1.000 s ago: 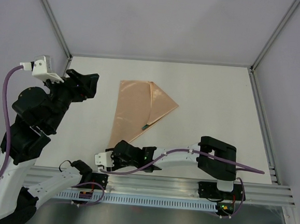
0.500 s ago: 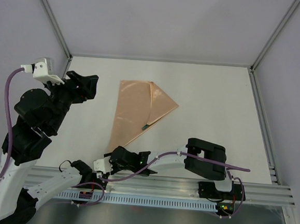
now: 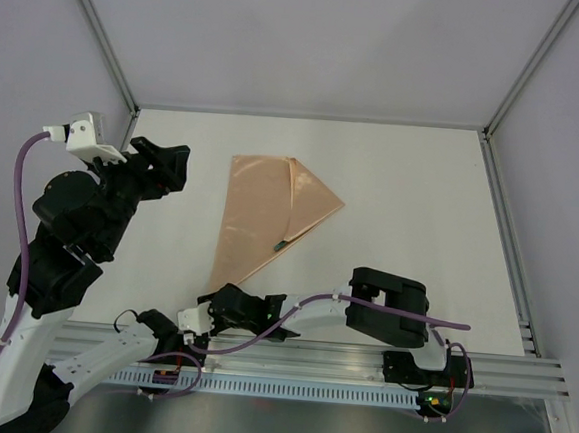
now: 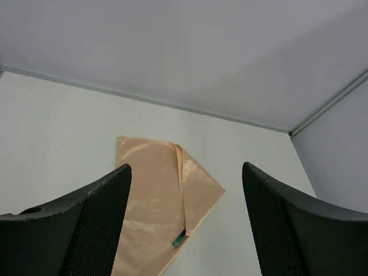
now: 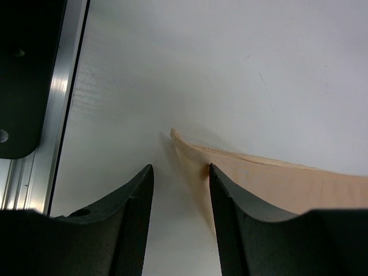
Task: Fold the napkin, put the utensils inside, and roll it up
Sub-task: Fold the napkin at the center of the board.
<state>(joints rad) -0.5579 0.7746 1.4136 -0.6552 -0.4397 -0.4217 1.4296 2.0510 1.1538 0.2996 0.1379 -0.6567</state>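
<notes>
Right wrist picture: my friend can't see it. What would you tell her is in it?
A pointy corner of the light orange napkin lies on the white table, just in front of the right tool, whose two dark fingers stand a little apart. A shiny metal rail runs down the left side.

No words or numbers can be read. The green tag (image 3: 281,244) on the napkin (image 3: 255,214) is out of view.
</notes>
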